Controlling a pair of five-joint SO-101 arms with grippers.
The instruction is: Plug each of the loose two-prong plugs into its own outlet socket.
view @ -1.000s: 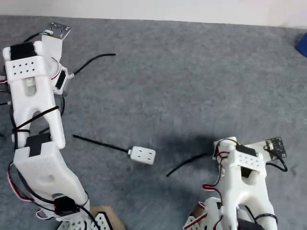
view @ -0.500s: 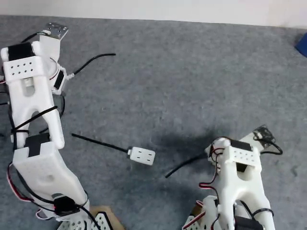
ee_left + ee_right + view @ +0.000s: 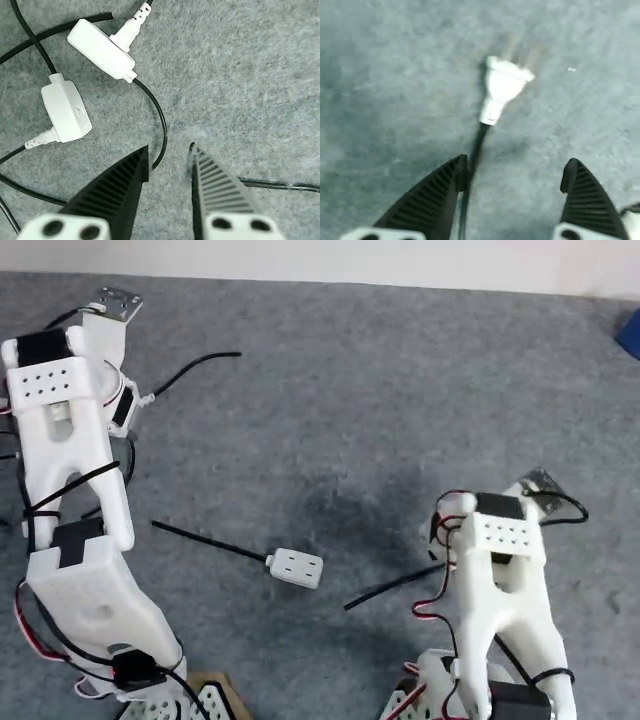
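In the right wrist view a white two-prong plug lies on the grey carpet, prongs pointing away, its black cord running back beside one finger. My right gripper hangs open just behind it, not touching. A white outlet socket with a black cord lies mid-table, left of the right arm. In the left wrist view a white socket block has a white plug in its end. Beside it lies a second white block on a cord. My left gripper is open above a black cord.
Grey carpet covers the table. Loose black cords run at the far left and in front of the right arm. A blue object sits at the far right edge. Open carpet lies between the two arms.
The right arm has swung its wrist from pointing right to pointing farther up the table. The left arm and the mid-table socket have stayed put.
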